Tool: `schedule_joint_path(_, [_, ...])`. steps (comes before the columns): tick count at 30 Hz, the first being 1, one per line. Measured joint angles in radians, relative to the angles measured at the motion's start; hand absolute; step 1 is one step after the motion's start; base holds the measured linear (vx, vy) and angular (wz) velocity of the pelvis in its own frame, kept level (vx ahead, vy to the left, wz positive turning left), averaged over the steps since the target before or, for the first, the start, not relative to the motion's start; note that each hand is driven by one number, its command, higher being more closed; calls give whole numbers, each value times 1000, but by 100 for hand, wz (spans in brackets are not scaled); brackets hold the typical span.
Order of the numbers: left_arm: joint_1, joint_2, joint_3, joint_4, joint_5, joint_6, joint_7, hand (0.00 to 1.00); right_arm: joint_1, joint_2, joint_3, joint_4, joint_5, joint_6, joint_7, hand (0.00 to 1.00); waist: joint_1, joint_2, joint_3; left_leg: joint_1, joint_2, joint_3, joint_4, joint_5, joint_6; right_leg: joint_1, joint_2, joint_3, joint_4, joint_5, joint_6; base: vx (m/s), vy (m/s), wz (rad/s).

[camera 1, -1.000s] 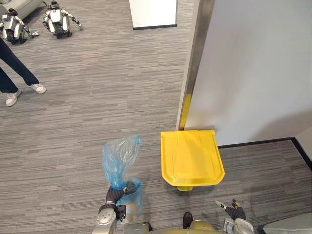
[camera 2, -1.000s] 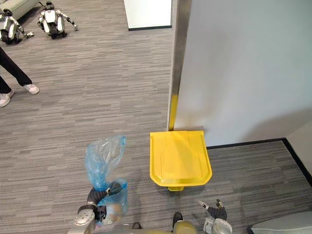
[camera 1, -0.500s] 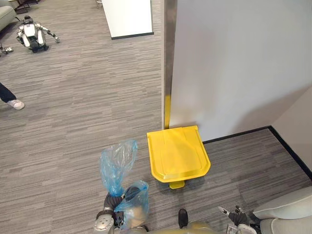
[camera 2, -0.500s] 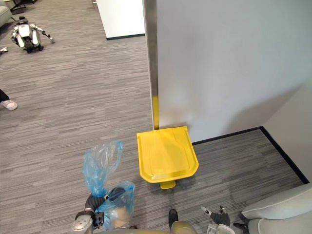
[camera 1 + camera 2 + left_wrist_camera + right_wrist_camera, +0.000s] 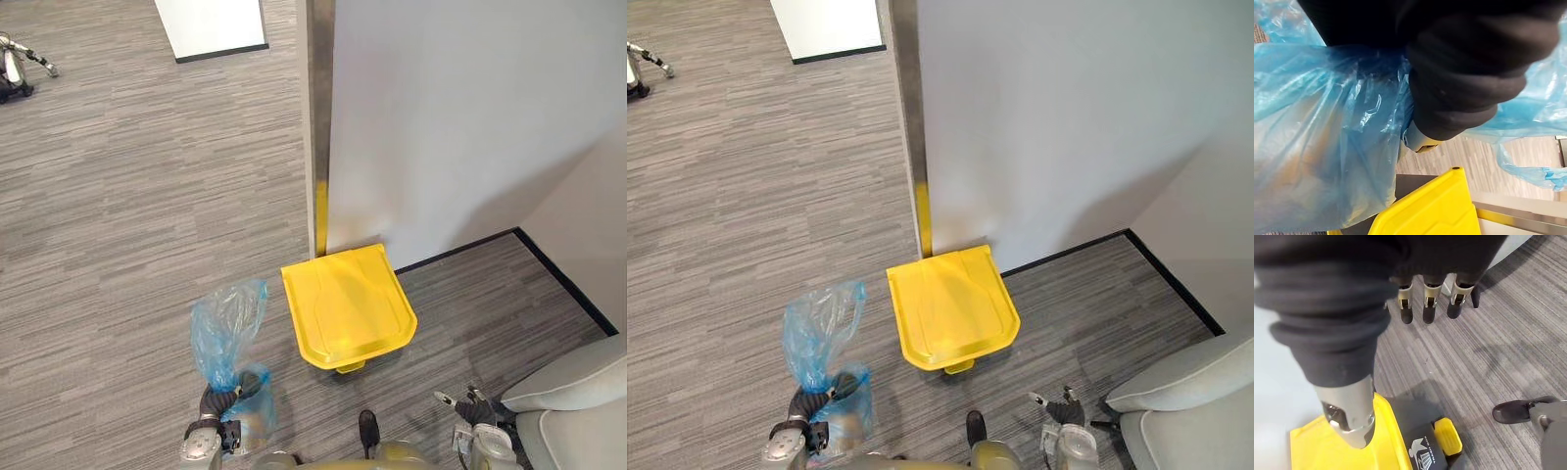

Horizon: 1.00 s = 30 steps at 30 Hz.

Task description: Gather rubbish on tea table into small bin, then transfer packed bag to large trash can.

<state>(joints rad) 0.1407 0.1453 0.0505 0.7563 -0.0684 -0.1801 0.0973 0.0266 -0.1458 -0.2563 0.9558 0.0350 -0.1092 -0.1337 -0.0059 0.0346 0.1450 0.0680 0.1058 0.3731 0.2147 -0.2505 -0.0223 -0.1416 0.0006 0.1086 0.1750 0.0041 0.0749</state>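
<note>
1. Grips the neck of the blue bag [image 5: 227, 328] in the left hand [image 5: 223, 403], fingers [image 5: 1459, 93] curled tight around it; long axis upright, filled part below the fist, loose top above.
2. Holds the right hand [image 5: 472, 411] low on the right, fingers [image 5: 1427, 308] straight, slightly spread, empty.
3. Faces the yellow can [image 5: 350, 305] at the wall [image 5: 441, 117], lid closed: ahead and right of the bag, between both hands.
4. Probably needs the lid opened first, perhaps by the pedal [image 5: 1448, 435] on the near side.
</note>
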Motion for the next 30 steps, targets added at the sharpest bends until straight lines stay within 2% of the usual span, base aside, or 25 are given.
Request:
schedule_joint_path(1, [-13,-7,0,-2,0,0,0,100,-5,1,-3,-5,2,0,-2,0,-4,7,30,12,1,-8,30,-45,30,-87,-3,-25,219,-38,48,-27,54,-3])
schedule_joint_path(2, [-20,-5,0,-4,0,0,0,100,-14,4,-2,-6,2,0,-2,0,-3,10,51,22,2,-11,51,-61,41,-148,-6,-44,331,-54,65,-73,86,6])
schedule_joint_path(3, [-20,-1,-1,-2,0,1,0,100,-7,12,-3,-5,2,2,-2,0,-9,19,73,33,1,-11,95,-92,50,-204,-27,-91,401,-94,66,-45,59,10])
schedule_joint_path(6, [-28,13,-7,-2,-1,2,9,100,0,24,0,-14,2,8,-6,0,-6,-10,94,36,-9,-1,197,-149,50,-258,-72,-170,254,-67,53,36,18,9])
schedule_joint_path(7, [-30,15,-11,-10,-1,2,13,100,0,26,0,-37,2,10,-22,0,-5,-12,92,35,-9,2,216,-161,39,-206,-85,-195,191,-55,50,206,-22,-18])
schedule_joint_path(8, [-56,24,-11,-15,-1,1,15,100,-14,30,-3,-71,2,8,-30,0,17,-24,102,34,-8,8,233,-174,20,-177,-90,-200,135,32,26,186,-21,-22])
schedule_joint_path(9, [-74,28,-10,-15,0,1,14,100,-14,32,-4,-86,3,5,-38,0,20,-27,116,28,-6,11,243,-177,14,-175,-95,-202,135,71,6,112,-42,-3])
schedule_joint_path(10, [-99,19,-5,-15,0,1,14,100,-25,31,-18,-105,4,5,-40,0,22,-20,128,37,-6,0,249,-182,6,-175,-102,-212,169,87,-31,43,-49,29])
schedule_joint_path(12, [-112,2,-4,-36,0,-2,13,100,-18,35,-54,-122,7,5,-41,0,21,-6,128,74,-3,-19,232,-175,-7,-168,-109,-222,240,20,-44,120,-55,30])
schedule_joint_path(15, [-115,2,1,-46,1,-2,12,100,-17,49,-105,-136,18,6,-40,0,22,-8,127,134,-3,-46,193,-185,-27,-172,-121,-241,359,-78,-55,161,-97,21])
schedule_joint_path(17, [-115,-8,1,-45,1,-1,13,100,-17,56,-125,-148,34,7,-41,0,21,-9,118,145,-3,-57,170,-184,-31,-178,-125,-251,388,-107,-58,131,-95,18])
schedule_joint_path(18, [-115,-16,2,-45,1,-1,13,100,-15,58,-134,-147,37,10,-42,0,21,-7,109,151,-2,-62,147,-176,-45,-181,-123,-257,389,-116,-57,103,-79,12])
schedule_joint_path(22, [-114,-24,5,-39,0,-1,12,100,-9,60,-141,-144,53,10,-42,0,22,-7,65,159,3,-66,82,-142,-77,-193,-107,-268,368,-124,-64,105,-51,-3])
schedule_joint_path(27, [-112,-40,15,-37,1,-1,12,100,4,61,-166,-111,74,9,-42,0,20,-1,40,194,15,-66,28,-111,-92,-147,-74,-276,296,-91,-74,81,0,-7])
schedule_joint_path(29, [-108,-56,18,-37,1,-1,11,100,13,61,-166,-107,75,9,-41,0,19,-4,32,194,15,-67,31,-102,-99,-134,-74,-273,271,-75,-70,21,46,-3])
schedule_joint_path(30, [-105,-64,18,-36,1,0,11,100,23,61,-166,-107,75,9,-41,0,18,-4,27,194,10,-67,31,-93,-91,-122,-77,-272,251,-64,-64,5,49,-1])
